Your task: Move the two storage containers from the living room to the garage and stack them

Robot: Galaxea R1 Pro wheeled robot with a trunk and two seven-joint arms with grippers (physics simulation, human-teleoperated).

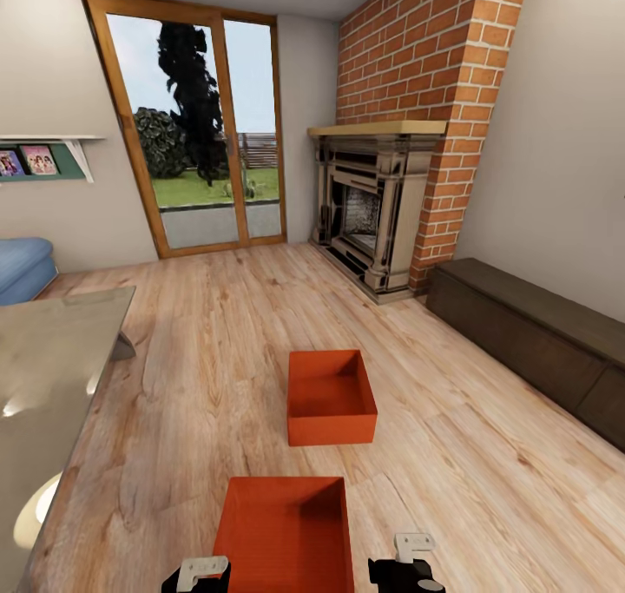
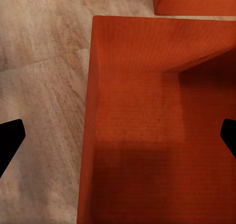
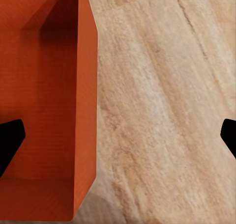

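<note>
Storage containers, two matching orange-red open-top bins, sit on the light wood-plank floor [image 1: 217, 341] of the living room, both upright and empty. Near container [image 1: 286, 532] lies at the bottom of the head view, directly in front of the robot; far container [image 1: 330, 396] stands a short way beyond it, slightly to the robot's right, w/ a strip of bare planks between the two, so they're apart, not touching.

Left gripper [image 2: 118, 135] hangs above the near container's left wall: in the left wrist view its two dark fingertips [image 2: 10, 138] sit at opposite edges of the picture, jaws spread wide, one tip over the floor, the other over the bin's ribbed bottom; nothing held. A corner of the far container [image 2: 194, 0] shows past the near one's far wall. Right gripper [image 3: 118, 135] hangs above the near container's right wall [image 3: 86, 111], jaws likewise wide, one tip over the bin's inside and one over bare planks; nothing held. In the head view both wrists peek in at the bottom edge, left [image 1: 201, 573] and right [image 1: 408, 567], either side of the near bin.

Around: red-brick fireplace [image 1: 382, 215] ahead-right, dark low cabinet [image 1: 529, 337] along the right wall, glass door [image 1: 200, 133] w/ wood frame onto a garden, glass-topped table [image 1: 52, 376] at left, blue sofa [image 1: 22, 267] behind it, wall shelf [image 1: 48, 154] w/ pictures.
</note>
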